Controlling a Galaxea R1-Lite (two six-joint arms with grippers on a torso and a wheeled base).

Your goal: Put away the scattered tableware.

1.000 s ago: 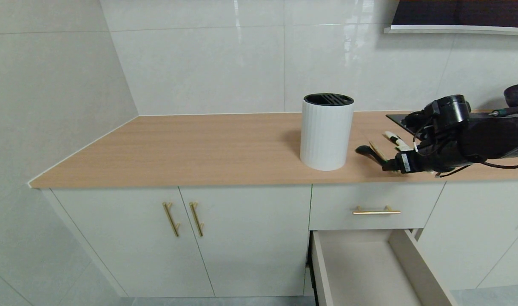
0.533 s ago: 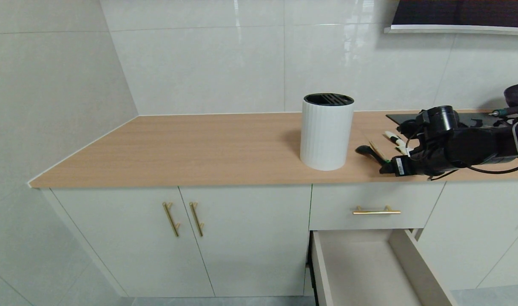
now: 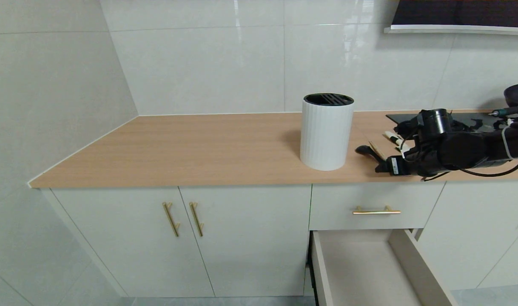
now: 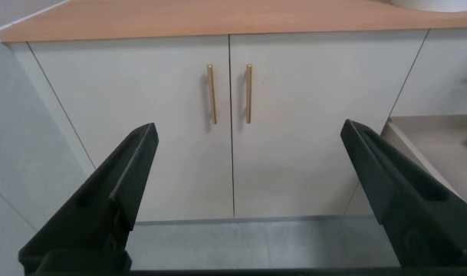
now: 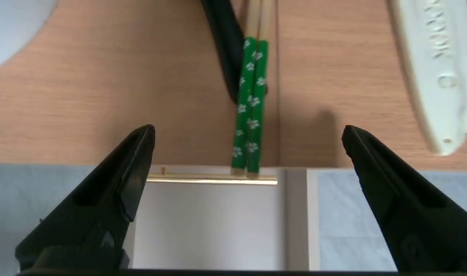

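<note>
Tableware on the wood-grain countertop [image 3: 199, 148]: paired wooden chopsticks with green flower-printed ends [image 5: 250, 107] reach the front edge, just beside a black utensil handle [image 5: 221, 38]; a cream plastic handle [image 5: 436, 77] lies apart. The right gripper [image 5: 247, 138], fingers spread wide, faces the chopstick ends. The white ribbed cylindrical holder [image 3: 327, 136] has a black slotted top, contents unseen. The pale drawer [image 3: 320, 272] stands pulled open. The left gripper [image 4: 248, 126], likewise spread, faces white cabinet doors [image 4: 310, 115]
</note>
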